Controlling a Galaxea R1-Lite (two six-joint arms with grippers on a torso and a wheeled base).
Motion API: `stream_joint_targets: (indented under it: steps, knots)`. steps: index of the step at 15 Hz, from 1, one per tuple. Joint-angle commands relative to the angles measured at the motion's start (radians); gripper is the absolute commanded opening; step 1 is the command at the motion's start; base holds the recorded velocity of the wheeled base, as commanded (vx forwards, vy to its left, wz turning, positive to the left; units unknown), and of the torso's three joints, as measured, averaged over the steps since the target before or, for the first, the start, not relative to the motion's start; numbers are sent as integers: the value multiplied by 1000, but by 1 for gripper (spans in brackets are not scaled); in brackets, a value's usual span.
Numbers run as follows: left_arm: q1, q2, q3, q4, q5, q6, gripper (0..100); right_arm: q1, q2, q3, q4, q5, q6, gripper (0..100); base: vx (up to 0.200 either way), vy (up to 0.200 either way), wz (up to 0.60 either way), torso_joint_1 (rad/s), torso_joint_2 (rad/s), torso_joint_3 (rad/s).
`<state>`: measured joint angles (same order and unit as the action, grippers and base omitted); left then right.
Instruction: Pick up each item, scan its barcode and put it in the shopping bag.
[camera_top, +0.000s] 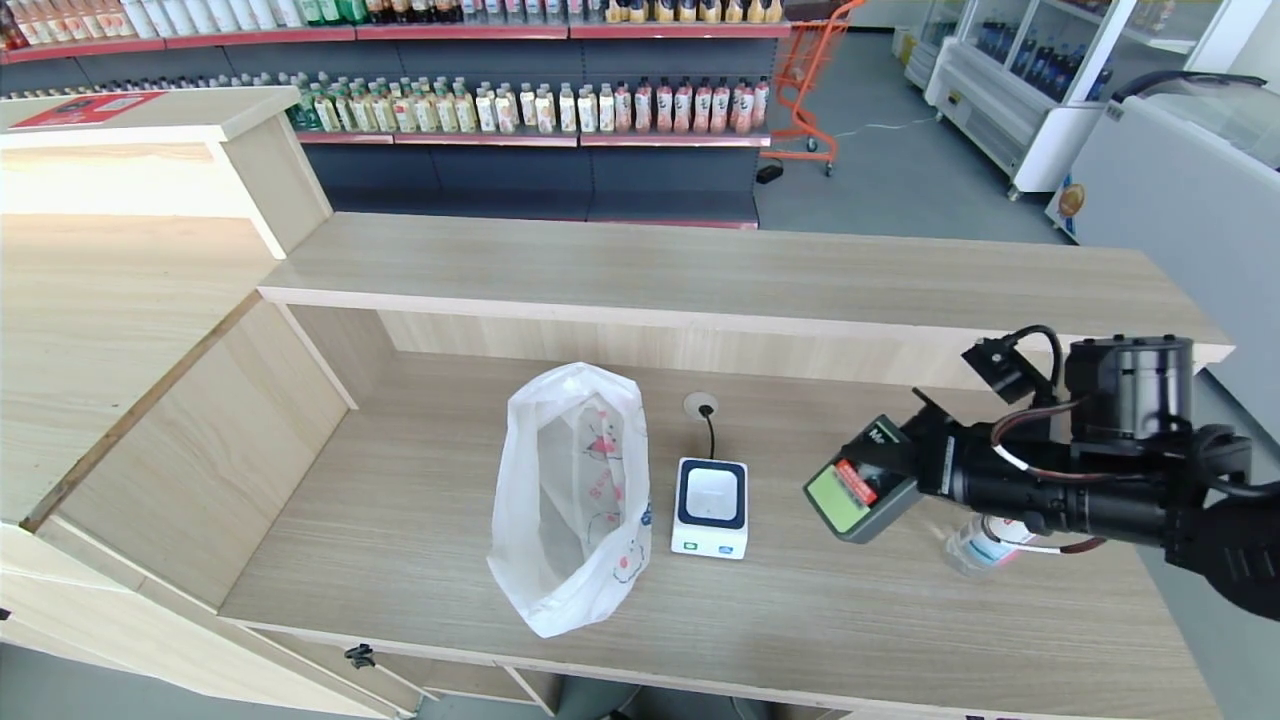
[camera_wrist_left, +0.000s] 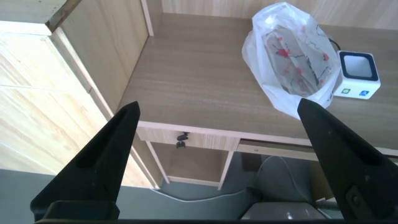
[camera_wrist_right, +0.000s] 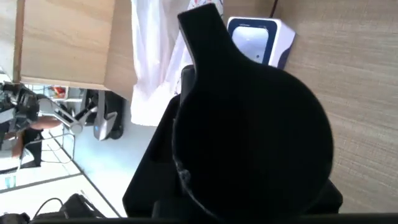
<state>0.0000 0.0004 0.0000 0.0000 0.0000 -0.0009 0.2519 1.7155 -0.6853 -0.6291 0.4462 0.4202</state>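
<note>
A white plastic shopping bag (camera_top: 570, 500) stands open on the wooden counter (camera_top: 420, 520), with pictures printed on it. Right beside it sits the small white barcode scanner (camera_top: 710, 505), its window facing up. My right gripper (camera_top: 890, 470) is shut on a dark box (camera_top: 858, 488) with a green and red label, held in the air to the right of the scanner. The box (camera_wrist_right: 249, 124) blocks most of the right wrist view, with the scanner (camera_wrist_right: 258, 37) and the bag (camera_wrist_right: 152, 62) beyond it. My left gripper (camera_wrist_left: 217, 106) is open and holds nothing, out past the counter's front edge, with the bag (camera_wrist_left: 289, 56) ahead of it.
A clear bottle (camera_top: 975, 548) lies on the counter under my right arm. A raised wooden ledge (camera_top: 740, 270) runs along the back of the counter and a side wall (camera_top: 190, 450) closes its left. Shelves of bottles and freezers stand far behind.
</note>
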Motion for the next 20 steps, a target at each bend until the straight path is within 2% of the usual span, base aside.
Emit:
stream_joint_targets:
  steps: [1,9,11,14,16,20]
  knots:
    - [0,0,0,0,0,-1,100,89,309,-198,-23,-69,23,0,0,0,0,0,0,0]
    - [0,0,0,0,0,-1,100,178,562,-419,-90,-165,-14,0,0,0,0,0,0,0]
    - [0,0,0,0,0,-1,100,191,633,-473,-90,-207,-144,0,0,0,0,0,0,0]
    - [0,0,0,0,0,-1,100,199,688,-551,-101,-222,-178,0,0,0,0,0,0,0]
    - [0,0,0,0,0,-1,100,202,727,-609,-99,-271,-181,0,0,0,0,0,0,0]
    - [0,0,0,0,0,-1,100,204,720,-609,-99,-274,-178,0,0,0,0,0,0,0]
